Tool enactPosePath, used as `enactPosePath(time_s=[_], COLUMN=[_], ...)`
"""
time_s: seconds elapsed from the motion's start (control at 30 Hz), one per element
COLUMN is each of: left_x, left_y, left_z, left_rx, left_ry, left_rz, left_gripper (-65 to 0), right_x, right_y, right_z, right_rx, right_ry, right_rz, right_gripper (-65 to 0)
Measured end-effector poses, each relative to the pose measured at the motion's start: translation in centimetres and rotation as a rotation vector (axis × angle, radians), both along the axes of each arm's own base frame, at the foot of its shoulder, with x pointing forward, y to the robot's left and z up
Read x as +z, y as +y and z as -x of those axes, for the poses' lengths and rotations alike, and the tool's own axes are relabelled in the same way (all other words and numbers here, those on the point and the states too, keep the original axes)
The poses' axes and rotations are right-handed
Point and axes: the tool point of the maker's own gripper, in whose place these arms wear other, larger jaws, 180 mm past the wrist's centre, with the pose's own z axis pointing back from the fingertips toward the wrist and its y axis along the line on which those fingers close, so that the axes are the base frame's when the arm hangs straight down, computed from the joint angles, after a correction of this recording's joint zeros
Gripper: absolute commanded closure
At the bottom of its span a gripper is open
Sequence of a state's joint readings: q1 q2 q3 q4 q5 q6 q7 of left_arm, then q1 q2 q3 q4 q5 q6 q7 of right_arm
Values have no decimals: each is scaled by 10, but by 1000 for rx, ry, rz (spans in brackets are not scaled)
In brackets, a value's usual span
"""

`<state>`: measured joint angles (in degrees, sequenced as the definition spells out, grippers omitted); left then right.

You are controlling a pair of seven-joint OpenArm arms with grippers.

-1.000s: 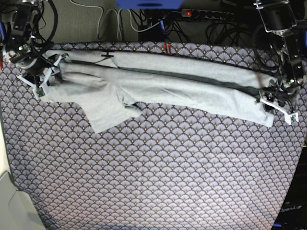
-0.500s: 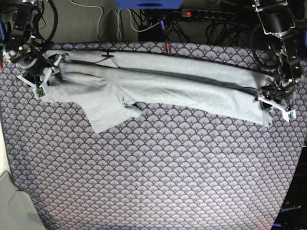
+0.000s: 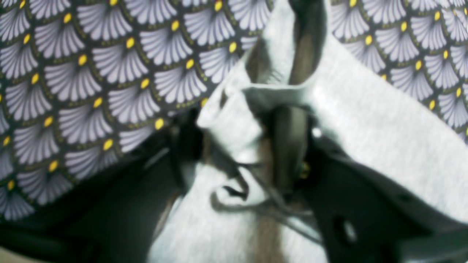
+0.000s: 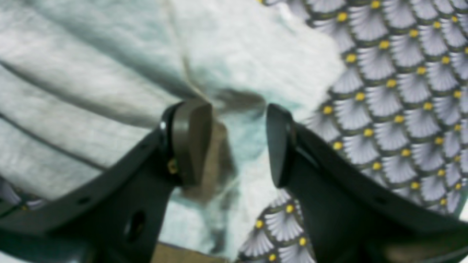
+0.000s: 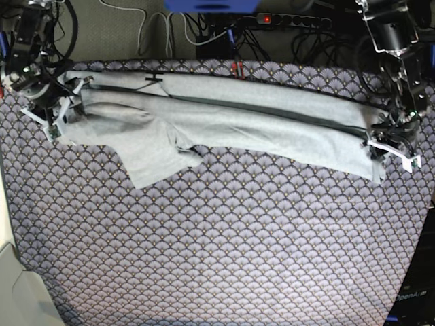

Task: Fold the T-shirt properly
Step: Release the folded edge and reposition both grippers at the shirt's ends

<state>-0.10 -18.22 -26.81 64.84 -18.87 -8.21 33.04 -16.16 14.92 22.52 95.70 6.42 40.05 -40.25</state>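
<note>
Lying across the far half of the table (image 5: pixel 224 272), the T-shirt (image 5: pixel 231 122) is bunched into a long band that runs from the far-left corner area to the right edge, light grey, plain side up, no lettering visible. One sleeve or loose flap (image 5: pixel 153 159) spills toward the middle of the table on the left part of the band. The purple fan-patterned tablecloth (image 5: pixel 224 244) covers the whole table; the near half carries only the cloth.

Left gripper (image 5: pixel 394 146) sits at the right edge of the table, right on the end of the shirt band. In the left wrist view its jaws are closing around a bunched fold of grey fabric (image 3: pixel 256 120); fabric wraps over and around one pad, and the picture is blurred, so the exact layers between them cannot be told.

Right gripper (image 5: pixel 51 112) sits at the far-left corner of the table, at the other end of the band. In the right wrist view its jaws stand apart, released, with the two pads (image 4: pixel 192 140) on either side of a gap, and grey fabric (image 4: pixel 109 73) beneath and beyond them. Whether the pads touch the fabric cannot be told.

Power strip and cables (image 5: pixel 285 24) lie beyond the far edge.
</note>
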Motion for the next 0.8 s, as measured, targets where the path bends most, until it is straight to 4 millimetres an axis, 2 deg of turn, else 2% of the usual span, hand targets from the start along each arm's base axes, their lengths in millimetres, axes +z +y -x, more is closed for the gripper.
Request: enactPosePath(time_s=[0.23, 0.27, 0.47, 0.8], left_x=[-1, -1, -1, 21], left_y=[-6, -6, -7, -16], left_z=[-3, -3, -3, 7], left_rx=[-5, -5, -4, -47], left_ry=[-13, -14, -15, 37], left_rz=[32, 32, 34, -40], left_gripper=[-11, 0, -4, -4], right_x=[3, 3, 3, 3], right_y=[0, 0, 0, 0], right_z=[-6, -6, -6, -5], right_rx=[-1, -1, -1, -1], right_ry=[-12, -12, -11, -10], right_rz=[1, 1, 1, 2], right_gripper=[-285, -285, -285, -285])
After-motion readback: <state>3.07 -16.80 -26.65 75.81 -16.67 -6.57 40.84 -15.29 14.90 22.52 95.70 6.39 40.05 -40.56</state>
